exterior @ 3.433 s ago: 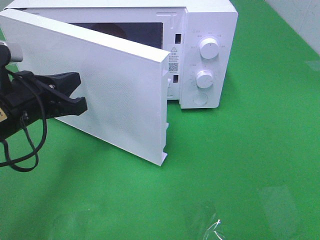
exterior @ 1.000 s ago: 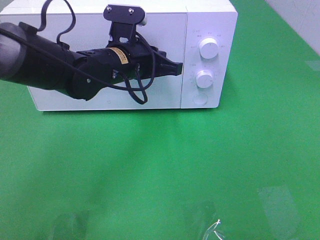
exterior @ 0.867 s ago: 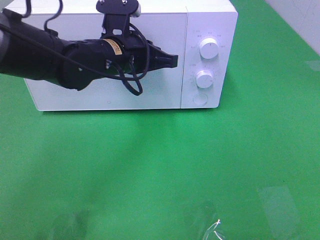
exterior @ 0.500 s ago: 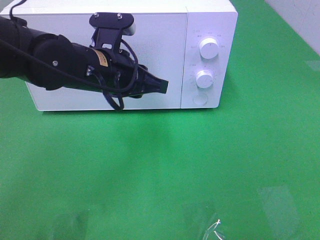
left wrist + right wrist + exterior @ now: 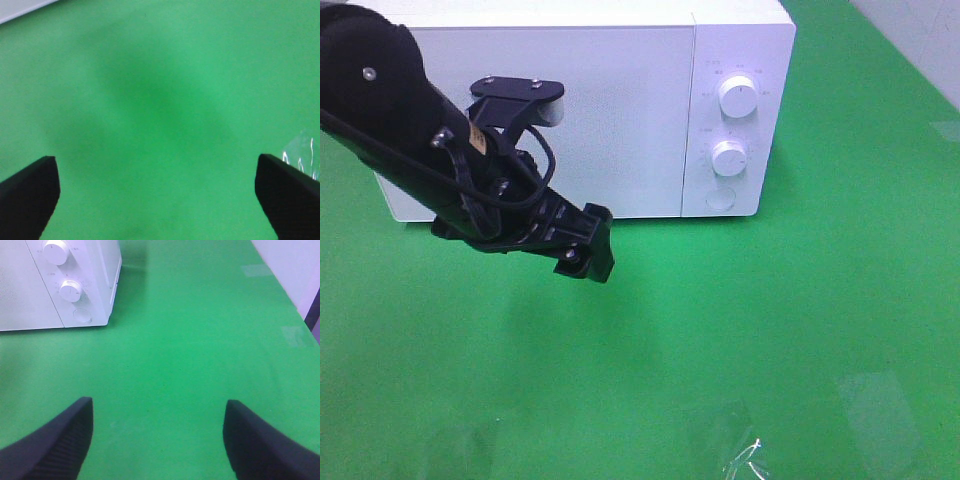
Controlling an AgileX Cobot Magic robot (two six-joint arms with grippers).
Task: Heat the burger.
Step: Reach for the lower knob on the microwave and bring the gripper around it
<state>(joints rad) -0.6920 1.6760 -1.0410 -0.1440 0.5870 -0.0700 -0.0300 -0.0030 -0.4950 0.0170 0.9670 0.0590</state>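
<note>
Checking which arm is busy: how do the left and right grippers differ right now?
The left gripper hangs low before the closed microwave door in the high view; the right gripper is outside that view. The left gripper points down at green table; the right gripper looks toward the microwave's knobs from farther off. Both stand open and empty.

The white microwave [image 5: 620, 100] has a finely dotted door [image 5: 630, 150] and white dials [image 5: 736, 97]; green table [image 5: 800, 330]; black left pincer [image 5: 588, 250].
</note>
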